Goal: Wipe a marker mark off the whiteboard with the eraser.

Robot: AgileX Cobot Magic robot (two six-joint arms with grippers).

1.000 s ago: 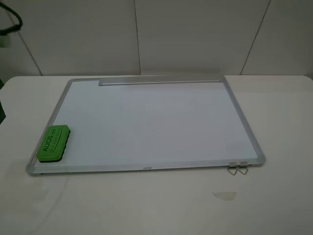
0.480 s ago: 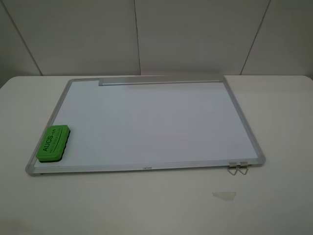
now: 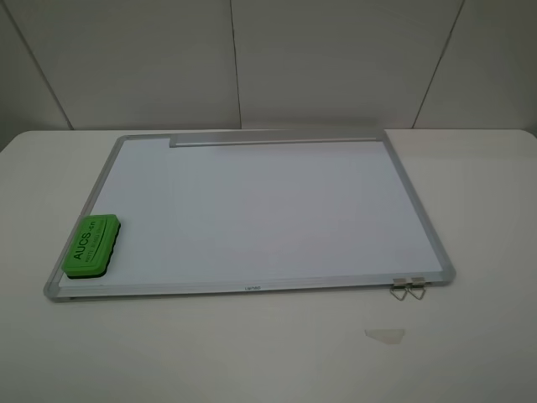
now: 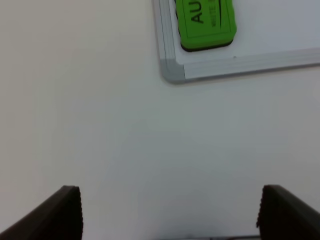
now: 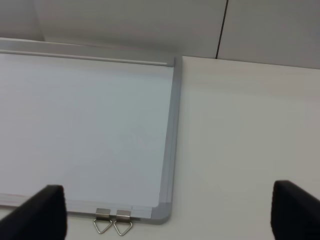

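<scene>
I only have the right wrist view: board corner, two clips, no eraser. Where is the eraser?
Observer: The eraser lies on the whiteboard at its near left corner in the high view, green face up.
Operator: Either gripper near it?
Observer: No. The left gripper is open over bare table, short of that corner, holding nothing.
Operator: Any mark left on the board?
Observer: None visible in the high view; the surface looks plain white apart from a tiny printed logo on the near frame edge.
Operator: Anything else on the table?
Observer: A small pale scrap lies on the table in front of the clips.
</scene>
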